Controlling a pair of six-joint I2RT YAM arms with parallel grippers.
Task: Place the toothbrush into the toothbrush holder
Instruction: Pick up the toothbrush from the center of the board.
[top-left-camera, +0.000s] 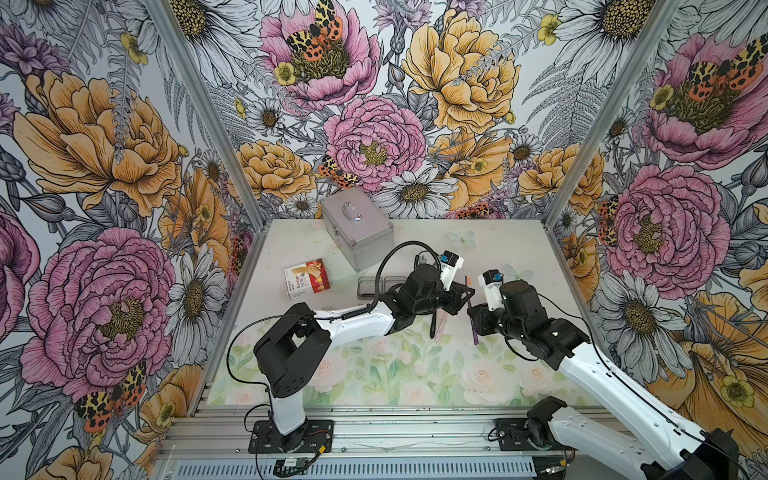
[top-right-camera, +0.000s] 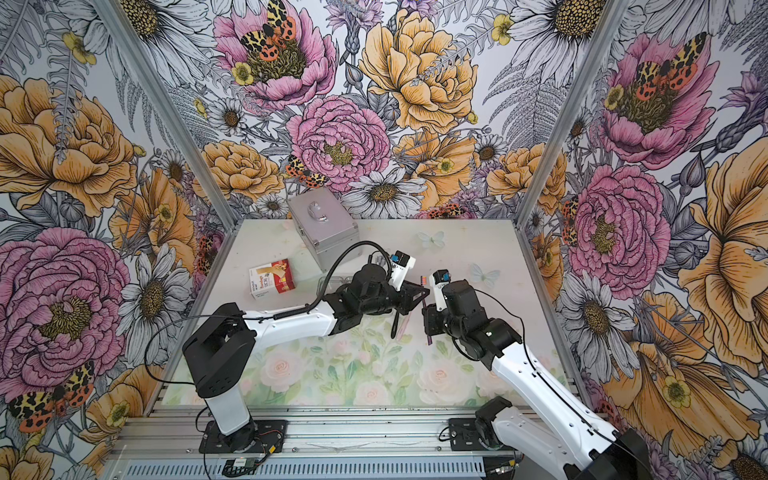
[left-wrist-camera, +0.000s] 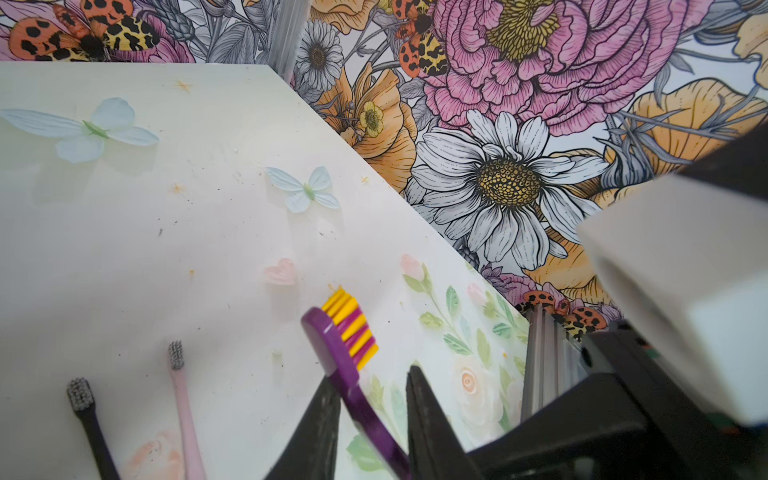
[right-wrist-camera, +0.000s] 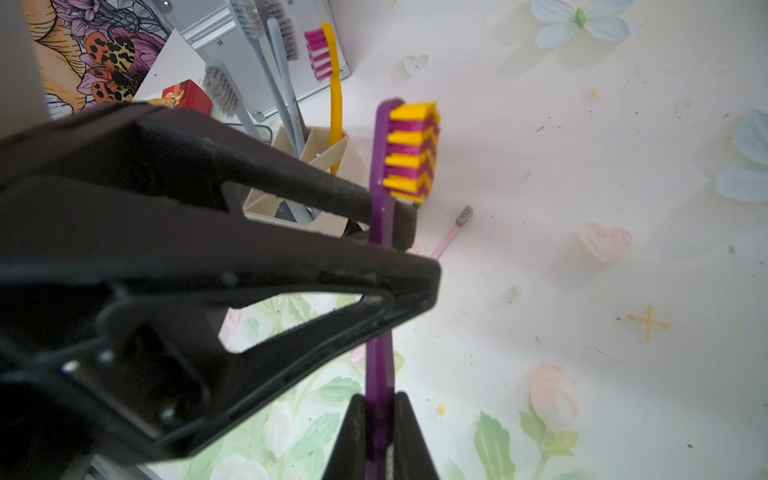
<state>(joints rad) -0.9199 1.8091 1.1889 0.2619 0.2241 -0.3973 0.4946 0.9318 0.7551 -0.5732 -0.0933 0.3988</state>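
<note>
Firmly, the right tool (right-wrist-camera: 379, 409) clamps the toothbrush (right-wrist-camera: 381, 137) handle; the left tool (left-wrist-camera: 370, 386) brackets its neck, slightly apart.

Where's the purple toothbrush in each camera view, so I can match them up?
Top view: purple toothbrush right of centre, between the two arms' ends.
Top view: just right of centre, between the same arm ends.
Left wrist: bottom centre, bristles pointing up-frame.
Right wrist: centre, running top to bottom.
Shared landmark: the pink toothbrush lying on the table nearby.
</note>
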